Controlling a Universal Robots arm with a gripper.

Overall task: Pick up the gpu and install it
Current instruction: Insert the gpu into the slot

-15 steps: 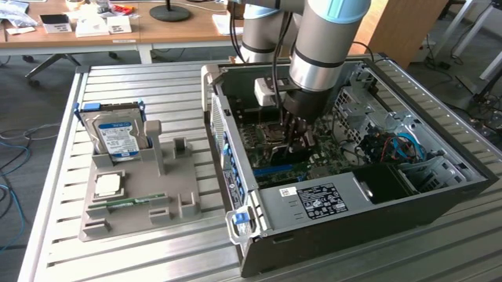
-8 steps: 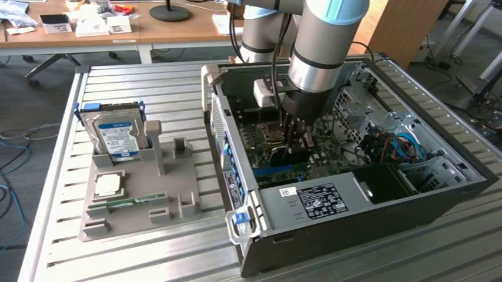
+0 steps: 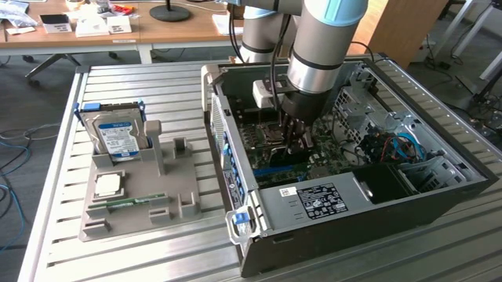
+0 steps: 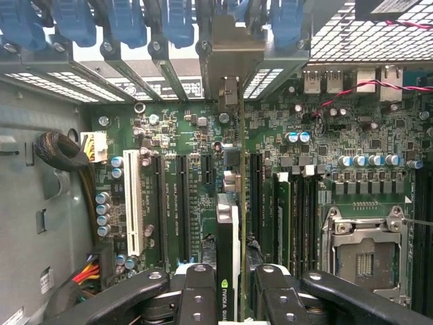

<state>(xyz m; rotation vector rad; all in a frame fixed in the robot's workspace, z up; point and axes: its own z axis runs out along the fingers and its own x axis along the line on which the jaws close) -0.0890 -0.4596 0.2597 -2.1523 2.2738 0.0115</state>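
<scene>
The gpu is seen edge-on in the wrist view, a thin dark card with a green-lettered label. It stands upright over the green motherboard, and its silver bracket reaches the rear slot openings. My gripper is shut on the card, one black finger on each side. In the exterior view my gripper reaches down into the open computer case, with the gpu low over the board. Whether the card's edge sits in a slot is hidden.
A white slot and black slots lie beside the card, with the processor socket on the other side. Blue latches line the case's rear. At the exterior view's left, a grey holder carries a hard drive and a memory stick.
</scene>
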